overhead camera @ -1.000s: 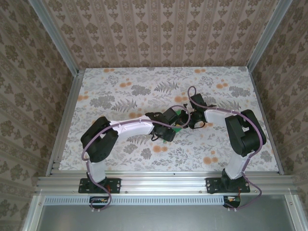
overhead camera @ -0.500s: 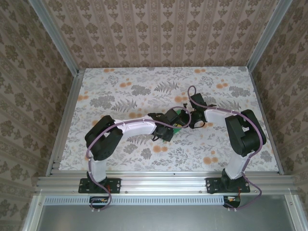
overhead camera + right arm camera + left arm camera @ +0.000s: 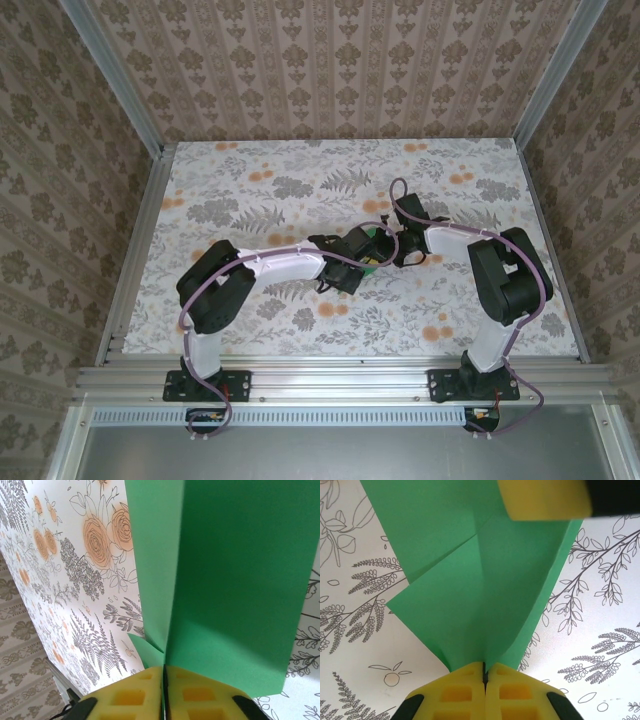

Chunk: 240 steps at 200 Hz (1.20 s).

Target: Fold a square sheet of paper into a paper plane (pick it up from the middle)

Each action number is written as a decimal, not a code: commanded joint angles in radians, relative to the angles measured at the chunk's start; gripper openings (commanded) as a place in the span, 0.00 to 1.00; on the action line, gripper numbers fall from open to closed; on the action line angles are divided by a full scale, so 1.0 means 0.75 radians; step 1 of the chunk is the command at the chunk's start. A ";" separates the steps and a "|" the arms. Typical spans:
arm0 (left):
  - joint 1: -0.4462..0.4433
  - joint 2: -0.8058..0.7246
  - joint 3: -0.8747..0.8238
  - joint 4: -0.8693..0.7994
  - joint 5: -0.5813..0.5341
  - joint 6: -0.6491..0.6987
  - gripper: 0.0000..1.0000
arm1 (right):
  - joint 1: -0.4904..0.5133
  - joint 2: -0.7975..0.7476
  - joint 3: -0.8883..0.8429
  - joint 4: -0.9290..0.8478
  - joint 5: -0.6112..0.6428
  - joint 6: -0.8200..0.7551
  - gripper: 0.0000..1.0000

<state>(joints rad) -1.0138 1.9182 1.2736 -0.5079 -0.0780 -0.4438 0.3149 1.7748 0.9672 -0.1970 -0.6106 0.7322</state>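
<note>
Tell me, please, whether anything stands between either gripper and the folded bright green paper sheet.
Nothing visible does. The left gripper and the right gripper each have their yellow pads shut directly on the folded bright green paper sheet.

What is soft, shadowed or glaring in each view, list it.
Top external: even light, no glare, faint shadows under the arms on the floral table. Left wrist: the folded bright green paper sheet is sharp, darker beside its centre crease. Right wrist: same paper brightens toward the near end, far wall pattern soft.
</note>
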 commanded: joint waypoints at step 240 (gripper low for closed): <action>0.275 -0.263 -0.585 0.693 0.581 -0.347 0.00 | 0.079 0.125 0.086 0.167 -0.188 0.022 0.06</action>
<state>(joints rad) -0.8162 1.7519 0.8555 -0.0055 0.3454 -0.6785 0.3622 1.8252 0.9863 -0.1078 -0.7162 0.7361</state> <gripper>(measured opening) 0.054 0.066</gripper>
